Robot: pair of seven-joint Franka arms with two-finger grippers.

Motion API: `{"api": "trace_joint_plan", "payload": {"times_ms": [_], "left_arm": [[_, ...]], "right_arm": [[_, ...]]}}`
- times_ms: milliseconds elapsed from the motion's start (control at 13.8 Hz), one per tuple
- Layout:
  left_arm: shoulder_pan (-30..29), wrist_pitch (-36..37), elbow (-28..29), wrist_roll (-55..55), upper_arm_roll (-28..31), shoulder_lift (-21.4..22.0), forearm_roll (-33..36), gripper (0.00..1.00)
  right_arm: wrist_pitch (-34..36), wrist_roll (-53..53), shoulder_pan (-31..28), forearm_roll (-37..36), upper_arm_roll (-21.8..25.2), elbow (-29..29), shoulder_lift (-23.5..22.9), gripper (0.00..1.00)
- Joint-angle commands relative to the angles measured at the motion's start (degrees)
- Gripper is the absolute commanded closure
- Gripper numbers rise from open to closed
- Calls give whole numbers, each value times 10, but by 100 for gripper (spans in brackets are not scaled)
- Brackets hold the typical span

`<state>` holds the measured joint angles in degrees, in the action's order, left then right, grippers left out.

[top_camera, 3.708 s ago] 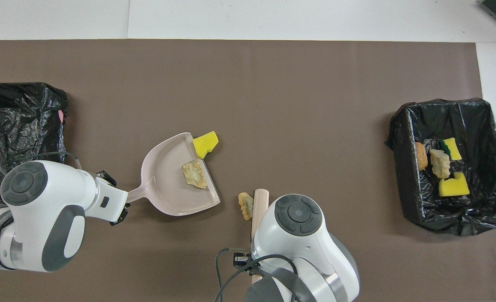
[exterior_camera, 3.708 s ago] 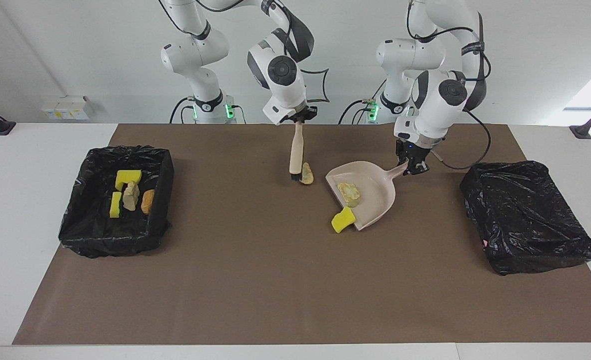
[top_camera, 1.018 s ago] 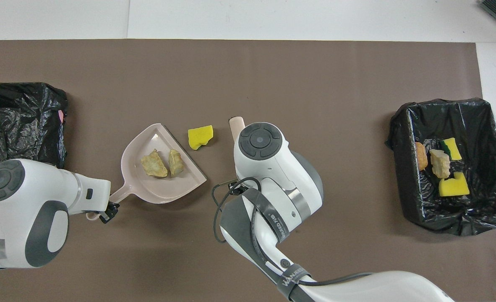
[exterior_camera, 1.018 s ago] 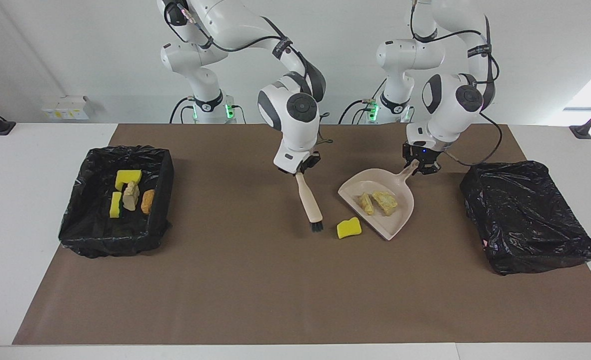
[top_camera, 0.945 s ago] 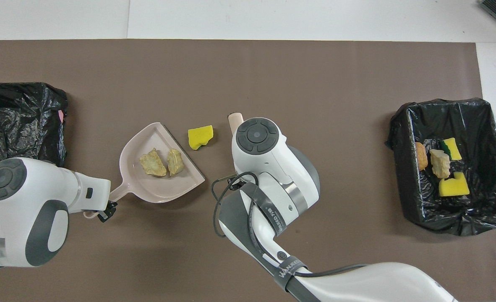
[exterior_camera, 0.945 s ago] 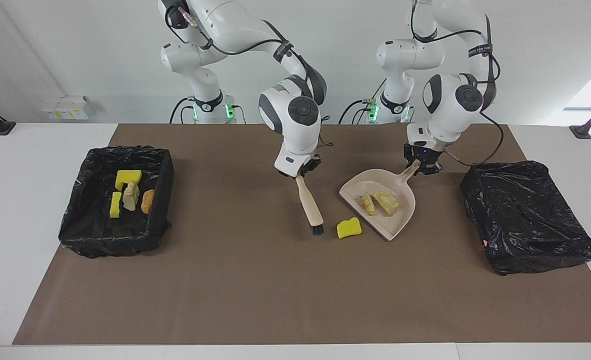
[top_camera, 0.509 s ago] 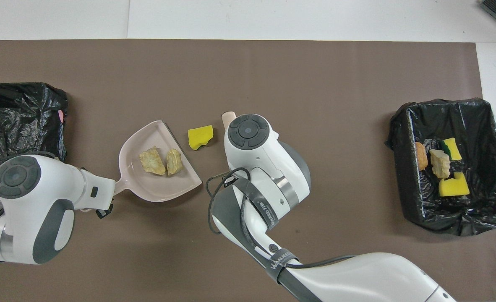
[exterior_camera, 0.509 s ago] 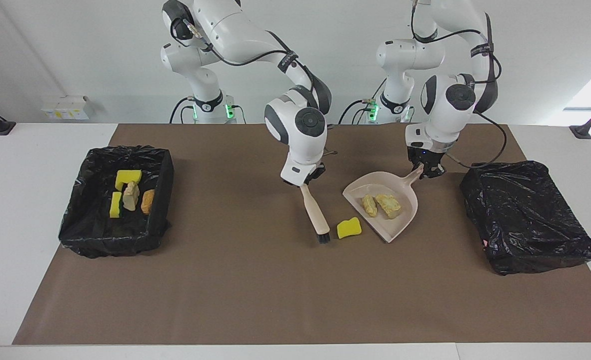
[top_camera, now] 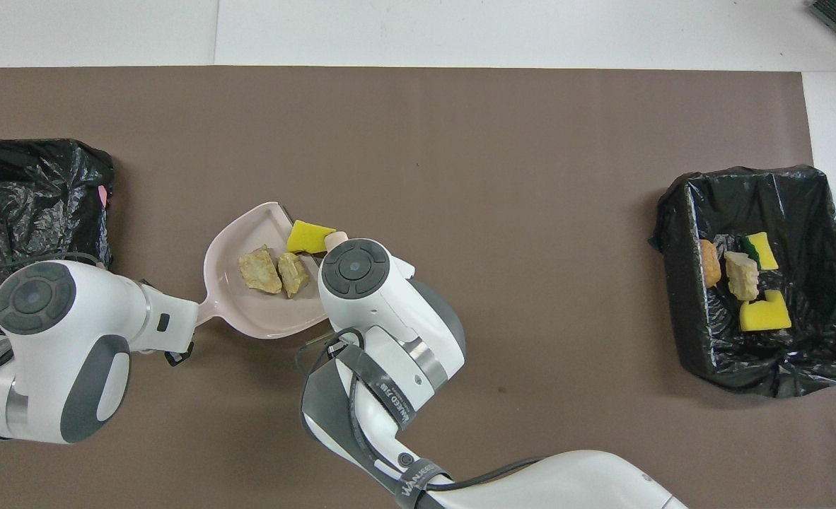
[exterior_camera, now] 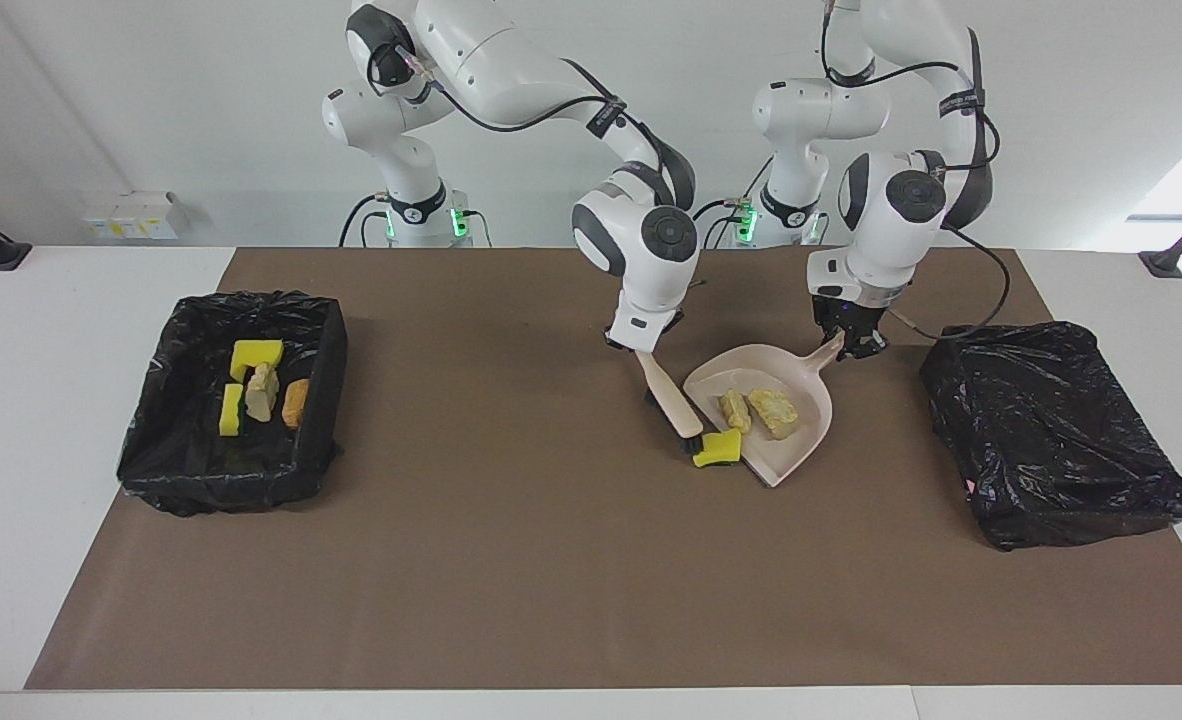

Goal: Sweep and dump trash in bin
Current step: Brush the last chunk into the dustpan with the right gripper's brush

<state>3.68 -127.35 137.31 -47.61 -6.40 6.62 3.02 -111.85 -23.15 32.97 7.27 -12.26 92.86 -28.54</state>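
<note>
Since half a second ago my right gripper, clamped on the brush, has swept the yellow sponge against the dustpan lip. My left gripper pinches the dustpan handle. Overhead, two tan lumps lie in the dustpan; four scraps sit in the bin.

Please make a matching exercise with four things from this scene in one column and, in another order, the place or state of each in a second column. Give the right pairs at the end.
Things:
1. yellow sponge chunk
2. two tan lumps
3. brush
4. dustpan

Places or states:
A. lying inside the dustpan
B. gripped at its handle by the left end effector
C. on the mat at the dustpan's open edge
D. held by the right end effector

Pairs: 1-C, 2-A, 3-D, 4-B
</note>
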Motion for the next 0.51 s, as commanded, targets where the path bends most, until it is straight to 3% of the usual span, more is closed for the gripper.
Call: {"api": "trace_joint_plan", "payload": {"times_ms": [0, 291, 436], "left_arm": [[9, -16, -12, 9, 3, -13, 8, 100], [8, -21, -20, 0, 2, -21, -14, 100], [5, -23, -27, -5, 2, -26, -49, 100]], "right_arm": [[-45, -57, 24, 63, -7, 1, 0, 100], [-28, -109, 41, 71, -7, 5, 27, 100], [14, -130, 41, 75, -7, 5, 48, 100]]}}
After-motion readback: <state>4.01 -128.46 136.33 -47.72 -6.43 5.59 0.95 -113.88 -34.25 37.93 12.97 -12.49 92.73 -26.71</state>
